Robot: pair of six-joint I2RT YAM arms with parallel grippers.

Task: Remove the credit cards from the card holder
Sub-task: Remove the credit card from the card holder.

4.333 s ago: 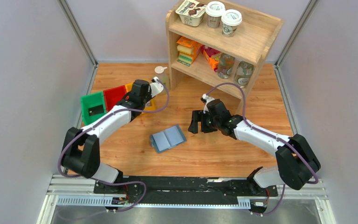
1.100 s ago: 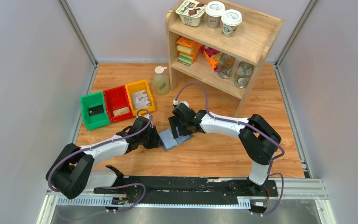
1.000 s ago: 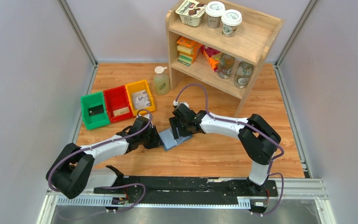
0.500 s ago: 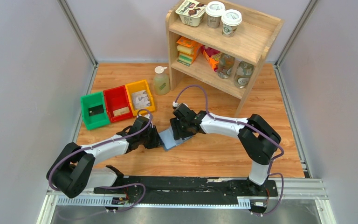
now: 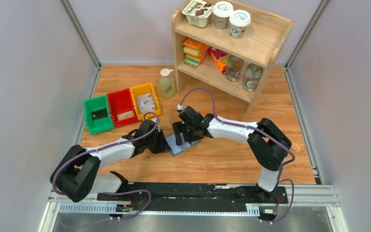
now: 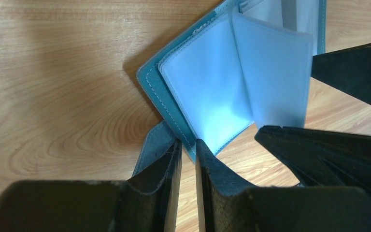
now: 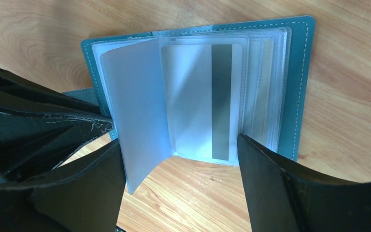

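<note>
the card holder (image 5: 180, 144) lies open on the wooden table (image 5: 232, 159), centre of the top view. a striped credit card (image 7: 200, 101) shows inside its clear sleeves (image 7: 140, 121). the left gripper (image 6: 186, 151) pinches the holder's corner; the right gripper (image 7: 179, 145) is spread wide over the pages.

Card holder (image 6: 203, 96) far end cut off by upper edge.
</note>
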